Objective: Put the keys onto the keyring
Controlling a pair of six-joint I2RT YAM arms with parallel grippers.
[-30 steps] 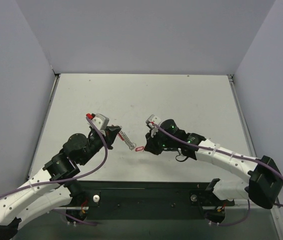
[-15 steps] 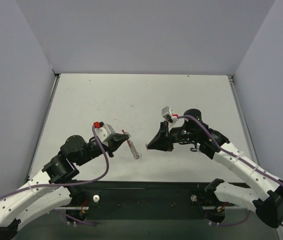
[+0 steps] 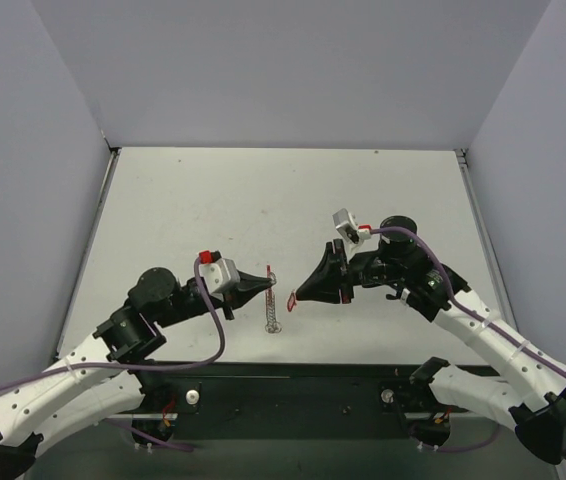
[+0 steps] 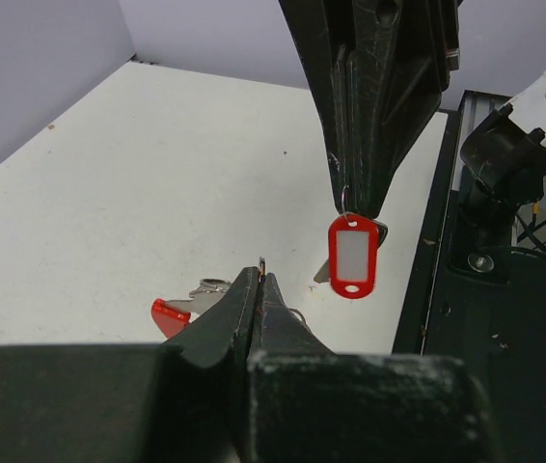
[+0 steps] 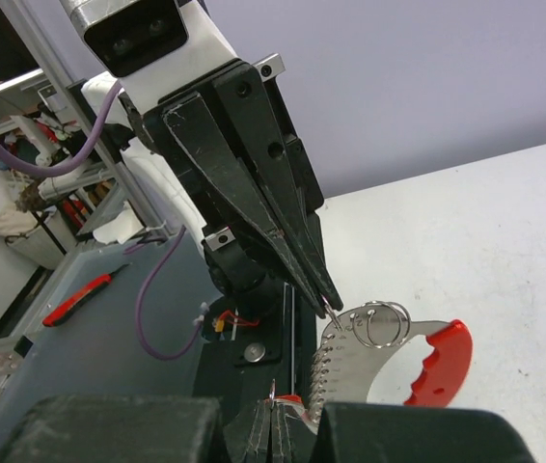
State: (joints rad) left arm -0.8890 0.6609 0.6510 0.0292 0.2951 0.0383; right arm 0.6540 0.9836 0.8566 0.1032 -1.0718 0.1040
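The left pincer pokes up from 6 o'clock, jaws pressed together on a thin wire loop. At 8 o'clock of its tip, half hidden, lie silver keys and what looks like the red keyring. The right pincer descends from 12 o'clock, tips closed, a red tag hanging below over the white tabletop.

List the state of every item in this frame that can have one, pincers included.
left pincer: shut, pinching the top of the keys.
right pincer: shut, pinching the small wire loop of the red tag.
keys: hanging below the left pincer.
keyring: hanging at the far end of the keys, touched by neither pincer.
red tag: dangling from the right pincer, apart from the keys.
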